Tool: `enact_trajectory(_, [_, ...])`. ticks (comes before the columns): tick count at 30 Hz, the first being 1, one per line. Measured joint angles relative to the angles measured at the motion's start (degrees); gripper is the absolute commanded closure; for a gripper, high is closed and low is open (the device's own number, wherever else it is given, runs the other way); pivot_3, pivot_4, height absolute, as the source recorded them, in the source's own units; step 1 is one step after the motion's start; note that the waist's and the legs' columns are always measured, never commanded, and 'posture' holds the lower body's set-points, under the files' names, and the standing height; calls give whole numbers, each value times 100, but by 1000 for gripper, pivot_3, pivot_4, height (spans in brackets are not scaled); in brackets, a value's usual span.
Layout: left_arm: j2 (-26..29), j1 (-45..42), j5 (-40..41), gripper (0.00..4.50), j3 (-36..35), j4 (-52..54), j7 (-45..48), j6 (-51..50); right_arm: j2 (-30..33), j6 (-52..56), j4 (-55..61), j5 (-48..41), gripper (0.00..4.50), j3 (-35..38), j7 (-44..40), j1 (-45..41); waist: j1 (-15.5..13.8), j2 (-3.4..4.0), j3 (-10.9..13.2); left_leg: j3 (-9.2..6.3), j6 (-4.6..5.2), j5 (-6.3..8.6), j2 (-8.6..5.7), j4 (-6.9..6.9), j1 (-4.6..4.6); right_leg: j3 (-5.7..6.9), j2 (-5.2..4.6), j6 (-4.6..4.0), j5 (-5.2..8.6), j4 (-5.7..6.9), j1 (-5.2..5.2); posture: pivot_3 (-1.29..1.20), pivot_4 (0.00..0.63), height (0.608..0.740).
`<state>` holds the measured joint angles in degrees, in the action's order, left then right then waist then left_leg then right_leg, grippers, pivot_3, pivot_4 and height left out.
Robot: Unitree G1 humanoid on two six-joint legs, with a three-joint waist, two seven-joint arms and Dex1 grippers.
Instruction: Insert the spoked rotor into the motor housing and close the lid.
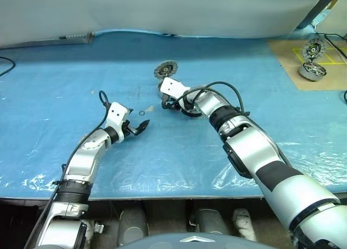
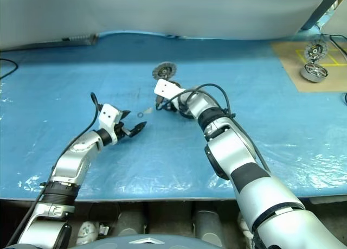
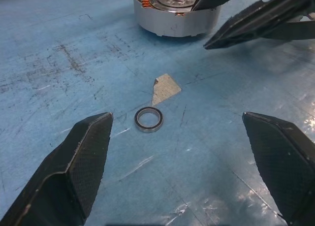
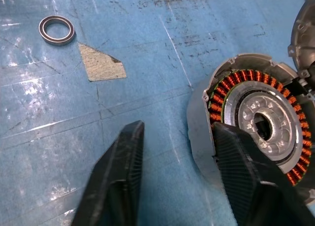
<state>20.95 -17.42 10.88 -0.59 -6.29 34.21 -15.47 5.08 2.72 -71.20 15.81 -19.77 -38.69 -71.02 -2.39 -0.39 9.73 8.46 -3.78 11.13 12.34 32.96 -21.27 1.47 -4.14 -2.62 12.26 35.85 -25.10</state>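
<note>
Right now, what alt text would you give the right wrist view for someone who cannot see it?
The right gripper, two black ridged fingers partly apart, reaches down at the round silver-grey motor housing with its ring of copper windings, one finger over its near edge. On the blue table cover beyond lie a small dark ring and a pale torn patch.

Both head eyes look down from above over the motor housing (image 4: 256, 122). Each wrist camera sits close, facing it from different angles, sharing the small ring (image 3: 149, 119) beside it.
</note>
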Motion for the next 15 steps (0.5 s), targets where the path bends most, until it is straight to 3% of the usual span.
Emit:
enact_trajectory(10, [0,0,1,0,0,0,-4,-1,-15,54,4,-1,2287,61,-9,1,0,0,0,1,0,0,1,1,1,0,1,-2,-1,1,0,0,150,740])
enact_trajectory(15, [0,24,1,0,0,10,-15,-6,-16,170,28,-2,3893,113,-45,4,0,0,0,2,0,0,2,0,1,0,1,-2,-1,-1,0,0,150,740])
